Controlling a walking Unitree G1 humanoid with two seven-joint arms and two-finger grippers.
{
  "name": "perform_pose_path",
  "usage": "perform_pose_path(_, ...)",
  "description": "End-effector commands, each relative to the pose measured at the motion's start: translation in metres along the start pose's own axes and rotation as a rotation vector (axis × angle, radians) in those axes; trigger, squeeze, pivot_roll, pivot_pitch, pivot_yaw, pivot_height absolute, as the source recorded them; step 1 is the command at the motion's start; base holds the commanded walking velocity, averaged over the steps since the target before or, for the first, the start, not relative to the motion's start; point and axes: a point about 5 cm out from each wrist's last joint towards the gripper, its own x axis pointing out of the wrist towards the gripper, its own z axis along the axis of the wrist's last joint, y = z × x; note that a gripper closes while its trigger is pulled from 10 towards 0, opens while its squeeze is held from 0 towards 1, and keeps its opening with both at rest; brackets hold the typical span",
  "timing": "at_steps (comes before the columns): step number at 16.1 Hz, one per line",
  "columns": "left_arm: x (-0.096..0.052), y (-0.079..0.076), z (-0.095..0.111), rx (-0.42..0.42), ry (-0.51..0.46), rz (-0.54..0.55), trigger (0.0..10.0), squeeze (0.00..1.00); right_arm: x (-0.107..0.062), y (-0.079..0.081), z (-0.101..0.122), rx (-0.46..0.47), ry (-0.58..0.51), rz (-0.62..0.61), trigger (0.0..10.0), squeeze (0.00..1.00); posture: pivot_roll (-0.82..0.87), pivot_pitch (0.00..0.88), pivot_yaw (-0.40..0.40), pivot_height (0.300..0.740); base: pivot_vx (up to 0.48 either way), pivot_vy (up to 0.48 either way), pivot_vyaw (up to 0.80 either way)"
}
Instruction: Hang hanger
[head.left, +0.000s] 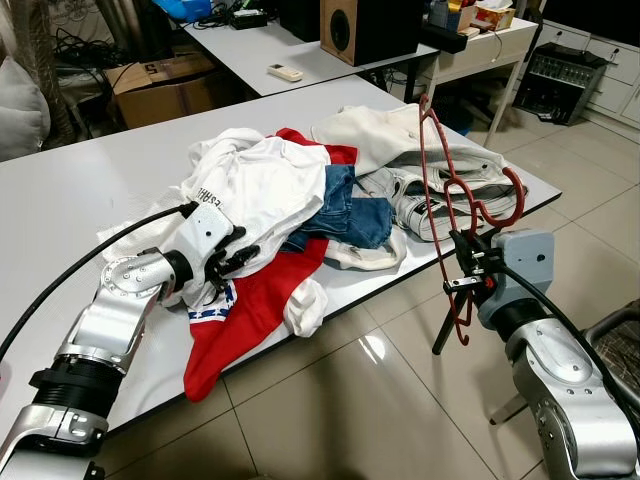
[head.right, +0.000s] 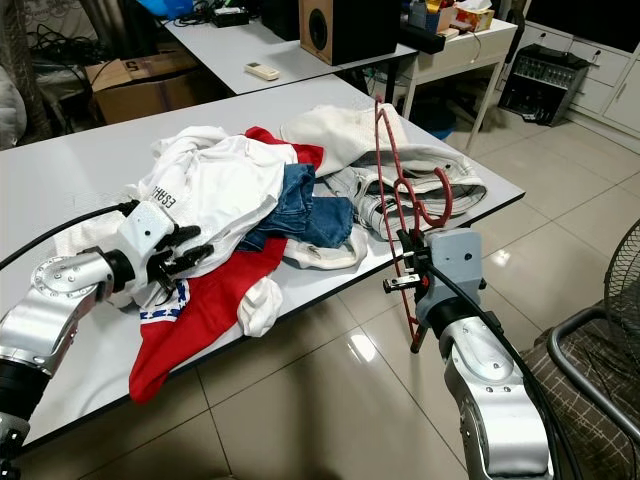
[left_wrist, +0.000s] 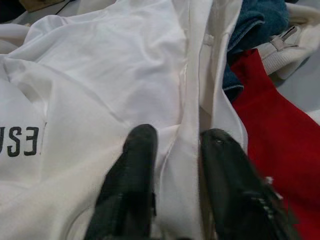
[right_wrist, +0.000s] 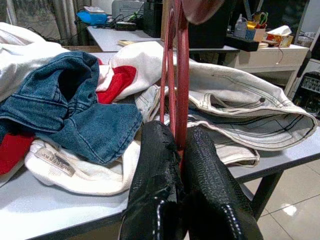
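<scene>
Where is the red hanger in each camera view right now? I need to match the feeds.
Left eye view: red hanger, right of centre, upright over the table's edge, held by the right tool.
Right eye view: centre-right.
Left wrist view: not in it.
Right wrist view: top centre, clamped.
Shared landmark: the pale jeans beside it on the clothes pile.

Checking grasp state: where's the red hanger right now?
The red hanger is clamped upright in the right tool, off the table's front right edge, beside the pale jeans at the clothes pile's right end.
</scene>
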Motion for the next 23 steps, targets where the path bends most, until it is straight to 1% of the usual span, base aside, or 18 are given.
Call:
perform_pose_path(1, 0.001, 0.004, 0.005, 0.011, -0.013, 0.007, 0.6, 0.0, -0.002, -0.001, 0.006, -0.001, -0.019, 0.002, 10.0, 0.0, -0.14, 0.003, 0.067, 0.74, 0.0, 0.0, 0.0)
perform_pose_path(2, 0.001, 0.004, 0.005, 0.008, -0.013, 0.009, 0.0, 0.0, -0.002, -0.001, 0.006, -0.002, -0.019, 0.002, 10.0, 0.0, -0.14, 0.003, 0.067, 0.74, 0.0, 0.0, 0.0)
perform_pose_path(5, 0.002, 0.007, 0.001, 0.007, 0.001, 0.023, 0.0, 0.0, -0.001, -0.001, 0.006, -0.002, -0.021, 0.004, 10.0, 0.0, -0.14, 0.001, 0.066, 0.74, 0.0, 0.0, 0.0)
perform_pose_path(8, 0.003, 0.011, -0.004, 0.017, 0.035, 0.059, 0.0, 0.0, -0.001, -0.001, 0.007, -0.003, -0.024, 0.005, 10.0, 0.0, -0.14, 0.0, 0.067, 0.74, 0.0, 0.0, 0.0)
perform_pose_path(10, 0.004, 0.014, -0.003, 0.03, 0.035, 0.076, 0.0, 0.0, -0.003, 0.0, 0.01, 0.001, -0.042, 0.04, 10.0, 0.0, -0.15, 0.0, 0.067, 0.74, 0.0, 0.0, 0.0)
perform_pose_path(12, 0.003, 0.017, 0.008, 0.032, -0.014, 0.088, 0.0, 0.0, -0.013, 0.009, 0.023, 0.055, -0.111, 0.221, 10.0, 0.0, -0.15, 0.0, 0.073, 0.74, 0.0, 0.0, 0.0)
perform_pose_path(13, 0.002, 0.018, 0.011, 0.032, -0.026, 0.091, 0.0, 0.0, -0.017, 0.011, 0.026, 0.069, -0.117, 0.271, 10.0, 0.0, -0.15, 0.0, 0.073, 0.74, 0.0, 0.0, 0.0)
perform_pose_path(14, -0.001, 0.022, 0.024, 0.046, -0.069, 0.104, 0.0, 0.0, -0.03, 0.02, 0.03, 0.085, -0.115, 0.441, 10.0, 0.0, -0.15, 0.0, 0.07, 0.74, 0.0, 0.0, 0.0)
perform_pose_path(16, -0.003, 0.027, 0.034, 0.077, -0.091, 0.117, 0.0, 0.0, -0.04, 0.027, 0.027, 0.1, -0.071, 0.543, 10.0, 0.0, -0.15, 0.0, 0.067, 0.74, 0.0, 0.0, 0.0)
perform_pose_path(17, -0.007, 0.037, 0.046, 0.102, -0.111, 0.17, 0.0, 0.0, -0.048, 0.031, 0.022, 0.125, -0.017, 0.619, 10.0, 0.0, -0.15, 0.001, 0.065, 0.74, 0.0, 0.0, 0.0)
perform_pose_path(19, -0.011, 0.046, 0.06, 0.115, -0.146, 0.224, 0.0, 0.0, -0.052, 0.031, 0.018, 0.146, 0.015, 0.652, 10.0, 0.0, -0.15, 0.002, 0.064, 0.74, 0.0, 0.0, 0.0)
perform_pose_path(20, -0.012, 0.047, 0.064, 0.117, -0.157, 0.232, 0.0, 0.0, -0.053, 0.032, 0.017, 0.153, 0.025, 0.66, 10.0, 0.0, -0.14, 0.003, 0.063, 0.74, 0.0, 0.0, 0.0)
perform_pose_path(21, -0.015, 0.05, 0.074, 0.127, -0.19, 0.252, 0.0, 0.0, -0.056, 0.032, 0.012, 0.173, 0.069, 0.685, 10.0, 0.0, -0.14, 0.001, 0.06, 0.74, 0.0, 0.0, 0.0)
perform_pose_path(23, -0.017, 0.049, 0.08, 0.13, -0.211, 0.246, 0.0, 0.0, -0.057, 0.033, 0.006, 0.187, 0.132, 0.715, 10.0, 0.0, -0.14, 0.0, 0.054, 0.74, 0.0, 0.0, 0.0)
